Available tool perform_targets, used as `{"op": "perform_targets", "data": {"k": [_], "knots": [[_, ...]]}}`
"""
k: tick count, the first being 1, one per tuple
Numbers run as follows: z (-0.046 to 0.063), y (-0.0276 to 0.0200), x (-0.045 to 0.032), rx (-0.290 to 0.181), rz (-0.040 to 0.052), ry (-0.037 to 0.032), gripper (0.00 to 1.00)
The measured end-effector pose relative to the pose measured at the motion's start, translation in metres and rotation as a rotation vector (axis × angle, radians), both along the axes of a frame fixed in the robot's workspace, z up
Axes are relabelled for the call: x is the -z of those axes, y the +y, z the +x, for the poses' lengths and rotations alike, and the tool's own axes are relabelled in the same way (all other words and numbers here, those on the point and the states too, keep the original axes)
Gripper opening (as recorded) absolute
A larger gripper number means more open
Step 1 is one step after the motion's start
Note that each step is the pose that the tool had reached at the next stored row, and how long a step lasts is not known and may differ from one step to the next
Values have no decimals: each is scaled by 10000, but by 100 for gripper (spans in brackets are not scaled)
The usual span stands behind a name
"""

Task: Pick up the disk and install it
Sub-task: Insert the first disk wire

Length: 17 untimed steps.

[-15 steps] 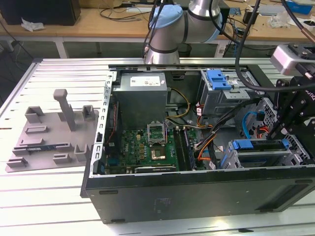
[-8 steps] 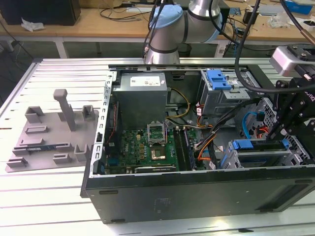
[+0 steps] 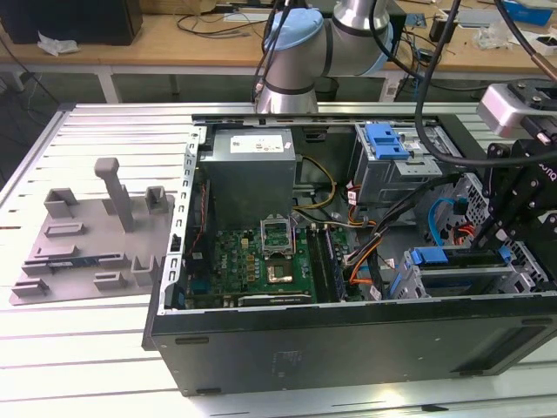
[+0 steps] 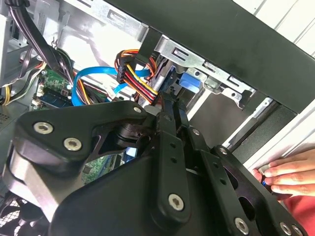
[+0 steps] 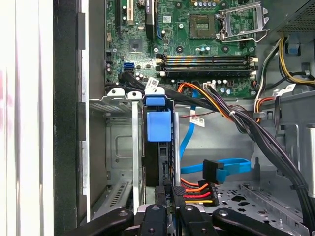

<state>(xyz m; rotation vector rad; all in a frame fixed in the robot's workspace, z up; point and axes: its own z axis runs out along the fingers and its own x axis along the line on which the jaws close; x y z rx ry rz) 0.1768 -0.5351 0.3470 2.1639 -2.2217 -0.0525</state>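
The black gripper (image 5: 167,209) has its fingers pinched together on the disk (image 5: 158,147), a slim drive with a blue plastic carrier tab standing on edge in the grey metal bay (image 5: 120,147) of the open computer case (image 3: 348,348), near the green motherboard (image 5: 197,44).

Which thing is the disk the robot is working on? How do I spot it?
Find the open computer case, then the grey metal bay beside the green motherboard. The disk stands on edge in that bay, by the gripper. Its blue plastic tab sets it apart from the metal rails beside it.
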Motion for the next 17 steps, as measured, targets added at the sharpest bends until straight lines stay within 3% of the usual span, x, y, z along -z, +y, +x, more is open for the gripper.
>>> {"op": "perform_targets", "data": {"k": [17], "knots": [[-19,-1,48,0,23,-86,16]]}}
